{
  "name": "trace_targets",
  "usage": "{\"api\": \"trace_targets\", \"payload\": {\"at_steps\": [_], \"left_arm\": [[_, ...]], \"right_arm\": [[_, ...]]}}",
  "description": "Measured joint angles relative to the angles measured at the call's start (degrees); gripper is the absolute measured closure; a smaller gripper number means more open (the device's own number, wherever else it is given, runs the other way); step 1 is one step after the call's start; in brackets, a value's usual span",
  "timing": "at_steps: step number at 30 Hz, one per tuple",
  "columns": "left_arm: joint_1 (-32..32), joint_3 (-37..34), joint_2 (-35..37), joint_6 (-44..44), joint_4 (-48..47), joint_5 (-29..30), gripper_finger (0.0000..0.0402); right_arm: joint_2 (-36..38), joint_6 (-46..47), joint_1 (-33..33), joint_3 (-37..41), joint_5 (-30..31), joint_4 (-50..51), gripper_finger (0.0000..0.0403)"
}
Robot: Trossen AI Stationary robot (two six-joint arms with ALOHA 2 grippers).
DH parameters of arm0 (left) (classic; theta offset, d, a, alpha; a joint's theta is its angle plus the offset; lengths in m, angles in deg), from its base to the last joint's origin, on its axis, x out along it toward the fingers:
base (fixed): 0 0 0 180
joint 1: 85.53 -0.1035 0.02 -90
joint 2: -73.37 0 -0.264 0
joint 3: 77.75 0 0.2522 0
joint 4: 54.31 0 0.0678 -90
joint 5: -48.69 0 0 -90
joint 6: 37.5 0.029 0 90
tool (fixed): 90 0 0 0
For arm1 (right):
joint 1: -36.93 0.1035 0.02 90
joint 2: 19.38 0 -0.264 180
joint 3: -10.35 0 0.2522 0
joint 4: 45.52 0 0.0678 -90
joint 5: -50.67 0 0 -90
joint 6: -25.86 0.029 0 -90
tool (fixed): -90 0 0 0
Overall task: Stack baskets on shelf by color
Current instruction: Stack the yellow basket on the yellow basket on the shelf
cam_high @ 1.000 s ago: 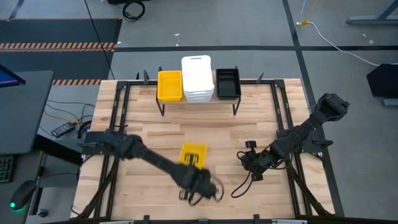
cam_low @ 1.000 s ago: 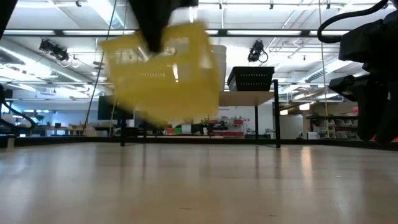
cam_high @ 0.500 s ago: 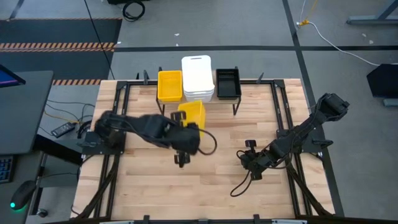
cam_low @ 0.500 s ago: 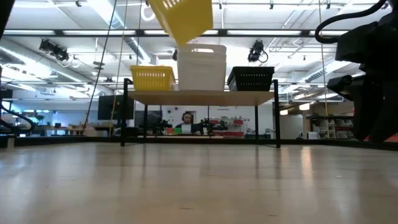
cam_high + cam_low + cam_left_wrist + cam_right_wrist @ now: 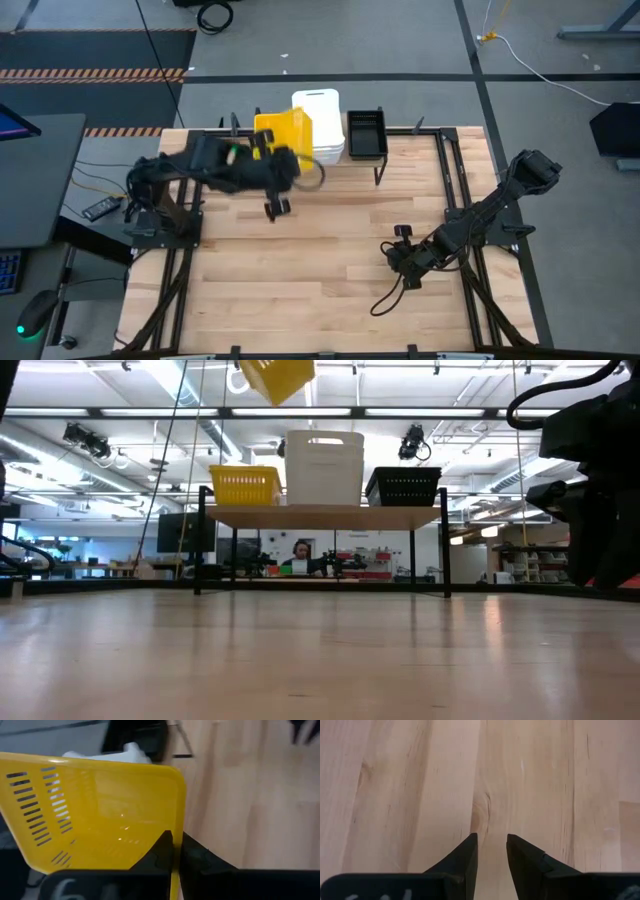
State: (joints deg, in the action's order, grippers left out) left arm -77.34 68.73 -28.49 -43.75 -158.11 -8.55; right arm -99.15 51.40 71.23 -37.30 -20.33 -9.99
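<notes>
Left gripper (image 5: 175, 851) clamped on held yellow basket's (image 5: 290, 135) wall, carried tilted above shelf's (image 5: 325, 517) left end, over yellow basket (image 5: 243, 485) there. White stack (image 5: 324, 467) mid-shelf, black basket (image 5: 403, 486) at right end. Judged light, thin, flexible, smooth; rim pinch suits. Right gripper (image 5: 490, 851) slightly apart, empty, low over table, right of its middle.
</notes>
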Motion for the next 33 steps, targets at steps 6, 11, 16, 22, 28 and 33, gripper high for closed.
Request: {"api": "trace_targets", "payload": {"at_steps": [6,11,16,22,28,33], "left_arm": [[-6.8,0.0,0.8,4.1,0.0,-4.3,0.0388],[-11.5,0.0,0.7,9.9,0.0,-4.2,0.0385],[-17.2,0.0,2.6,11.7,0.0,-4.5,0.0388],[-20.8,-1.0,3.7,11.8,0.2,-13.2,0.0385],[-21.3,-14.2,6.2,14.4,0.0,-13.6,0.0387],[-23.1,-23.1,11.3,14.4,0.0,-13.5,0.0385]], "right_arm": [[0.0,0.0,0.0,0.0,0.0,0.0,0.0294],[0.0,0.7,0.0,0.0,0.0,0.0,0.0294],[0.0,1.7,0.1,0.0,-0.8,0.2,0.0294],[0.0,1.7,0.1,0.0,-0.9,0.4,0.0294],[0.0,2.7,0.1,0.0,-0.7,0.5,0.0294],[0.0,2.8,0.1,0.0,-0.7,0.5,0.0294]]}}
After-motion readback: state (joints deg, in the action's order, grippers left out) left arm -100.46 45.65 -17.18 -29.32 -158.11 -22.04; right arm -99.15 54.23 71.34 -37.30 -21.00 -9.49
